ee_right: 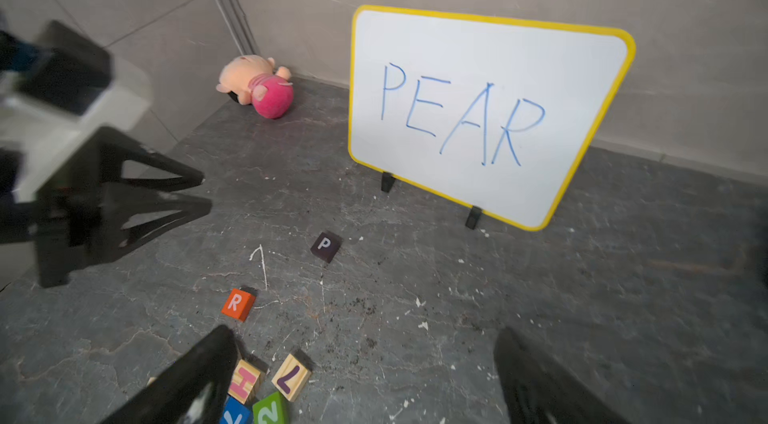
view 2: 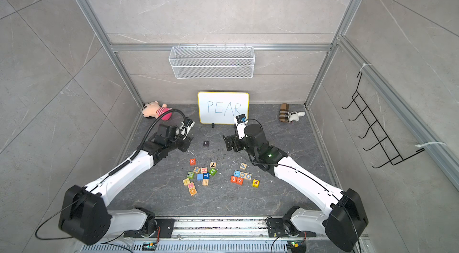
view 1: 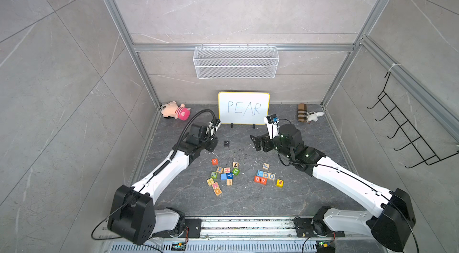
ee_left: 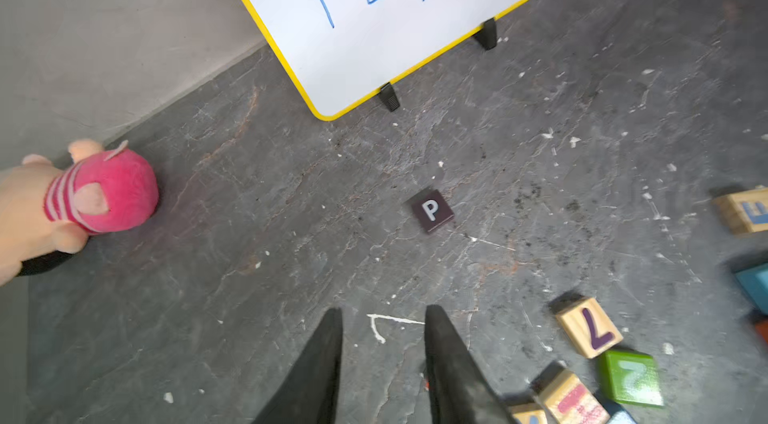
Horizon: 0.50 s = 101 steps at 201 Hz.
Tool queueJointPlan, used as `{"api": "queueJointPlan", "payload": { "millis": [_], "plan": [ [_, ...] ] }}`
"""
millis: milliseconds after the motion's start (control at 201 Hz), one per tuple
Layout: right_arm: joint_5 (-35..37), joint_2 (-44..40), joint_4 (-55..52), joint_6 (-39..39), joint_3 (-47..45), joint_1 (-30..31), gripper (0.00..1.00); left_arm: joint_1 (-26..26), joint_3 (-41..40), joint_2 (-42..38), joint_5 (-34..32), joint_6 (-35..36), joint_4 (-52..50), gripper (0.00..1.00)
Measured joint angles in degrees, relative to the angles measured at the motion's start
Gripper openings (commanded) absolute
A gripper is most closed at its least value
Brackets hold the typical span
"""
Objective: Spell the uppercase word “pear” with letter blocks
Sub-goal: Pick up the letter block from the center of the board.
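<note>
Block P (view 1: 226, 143) lies alone, letter up, on the tabletop (view 1: 248, 202) just in front of the whiteboard (view 1: 244, 107); it looks like the only letter set out. R block (view 1: 214, 161), A block (view 1: 263, 180) and E block (view 1: 280, 183) sit in the near clusters. A block touches the B cube (view 1: 257, 179), which crowds any grasp. Left fingers (ee_left: 324, 359) are parted and empty, short of Block P. Right fingers (ee_right: 532, 372) gape wide, empty.

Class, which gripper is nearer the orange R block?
Left. The left gripper hangs just beyond the R block, on the whiteboard side; the right gripper is farther off, past the black P block.
</note>
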Motion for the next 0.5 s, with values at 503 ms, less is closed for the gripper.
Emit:
{"api": "queueJointPlan", "payload": {
  "millis": [503],
  "plan": [
    [-8.2,4.6,-14.8,-0.2,0.0,0.7,0.72,-10.8,-7.6,-9.1,4.7,-6.9,3.4,0.87]
  ]
}}
